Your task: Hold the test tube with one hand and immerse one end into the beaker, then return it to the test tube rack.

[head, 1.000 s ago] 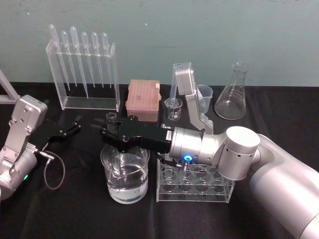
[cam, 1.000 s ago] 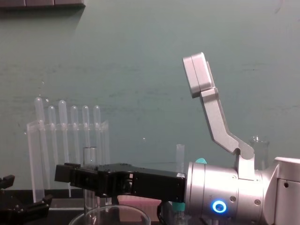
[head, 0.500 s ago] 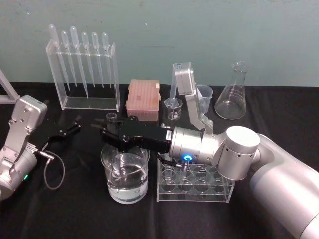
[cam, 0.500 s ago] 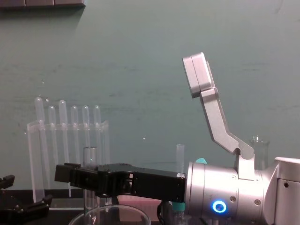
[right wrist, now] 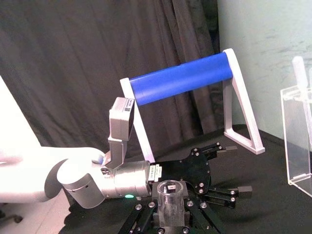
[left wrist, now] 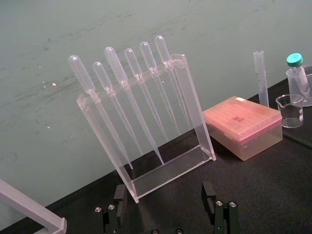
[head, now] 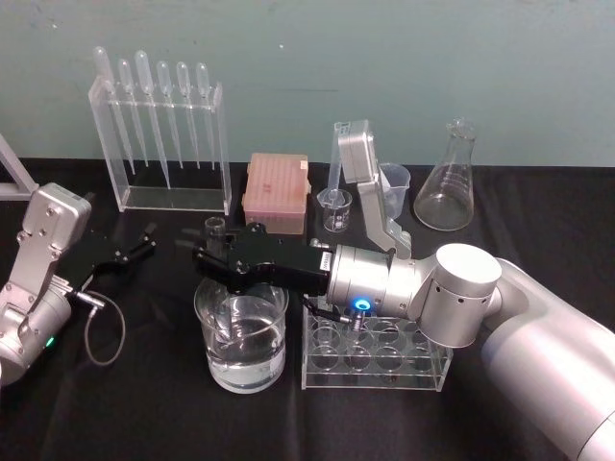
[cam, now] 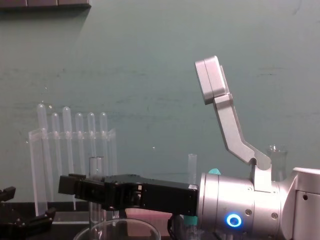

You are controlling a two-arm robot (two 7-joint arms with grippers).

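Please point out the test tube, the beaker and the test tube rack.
the test tube (right wrist: 169, 204): right wrist view, clear wall below the rim.
the beaker (head: 240, 375): head view, lower front wall.
the test tube rack (head: 375, 375): head view, front panel.

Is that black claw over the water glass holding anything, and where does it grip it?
The right gripper holds the test tube, clamped a little below its open rim. The left gripper is open, holding nothing.
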